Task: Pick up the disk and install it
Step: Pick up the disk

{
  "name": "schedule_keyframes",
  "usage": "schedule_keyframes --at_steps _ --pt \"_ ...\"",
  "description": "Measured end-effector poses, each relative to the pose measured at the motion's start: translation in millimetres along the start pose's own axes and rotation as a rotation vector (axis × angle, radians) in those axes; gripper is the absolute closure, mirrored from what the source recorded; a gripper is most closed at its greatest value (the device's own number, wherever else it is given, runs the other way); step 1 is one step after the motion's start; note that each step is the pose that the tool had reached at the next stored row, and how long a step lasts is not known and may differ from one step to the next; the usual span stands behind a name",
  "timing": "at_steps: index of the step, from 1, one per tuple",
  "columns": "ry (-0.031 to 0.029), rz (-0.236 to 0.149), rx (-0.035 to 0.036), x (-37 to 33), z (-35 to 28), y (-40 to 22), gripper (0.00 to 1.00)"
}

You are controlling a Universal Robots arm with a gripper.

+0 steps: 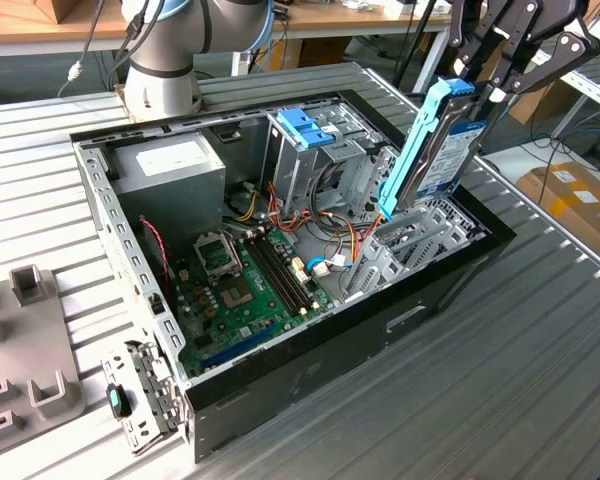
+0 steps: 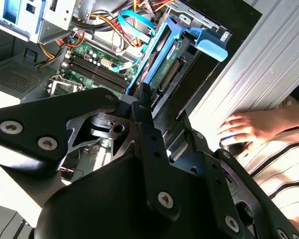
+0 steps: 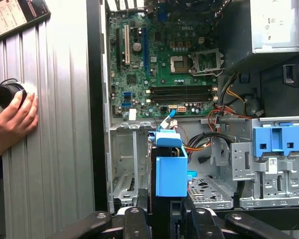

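The disk [image 1: 435,150], dark with light-blue side rails, stands steeply tilted over the open computer case [image 1: 380,320]. Its lower end hangs just above the metal drive bay [image 1: 420,235] at the case's corner on the exterior view's right. My gripper [image 1: 477,95] is shut on the disk's upper end, one black finger on each side. In the second wrist view the disk [image 2: 162,59] runs away from the gripper [image 2: 144,97] toward the bay. In the first wrist view the disk's blue rail end [image 3: 169,174] sits between the fingers [image 3: 134,219], above the bay [image 3: 129,164].
Inside the case lie a green motherboard [image 1: 245,290], a grey power supply box [image 1: 170,170], a blue latch [image 1: 305,125] on a drive cage, and loose cables [image 1: 330,250]. A person's hand [image 3: 10,119] rests on the ribbed table beside the case. A grey fixture [image 1: 25,350] sits at the exterior view's left.
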State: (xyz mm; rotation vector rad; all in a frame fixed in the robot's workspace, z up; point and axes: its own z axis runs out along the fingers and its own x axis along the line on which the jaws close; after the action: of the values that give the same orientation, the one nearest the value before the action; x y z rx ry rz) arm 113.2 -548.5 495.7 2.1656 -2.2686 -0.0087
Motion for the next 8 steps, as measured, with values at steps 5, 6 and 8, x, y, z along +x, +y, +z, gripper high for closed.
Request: schedule_keyframes --at_steps 5,6,8 --pt "0.0007 0.000 0.0001 0.6 1.1 0.0 0.65" --pt "0.0008 0.000 0.0000 0.8 2.0 0.0 0.65" --pt "0.0010 0.000 0.0001 2.8 3.9 -0.1 0.65"
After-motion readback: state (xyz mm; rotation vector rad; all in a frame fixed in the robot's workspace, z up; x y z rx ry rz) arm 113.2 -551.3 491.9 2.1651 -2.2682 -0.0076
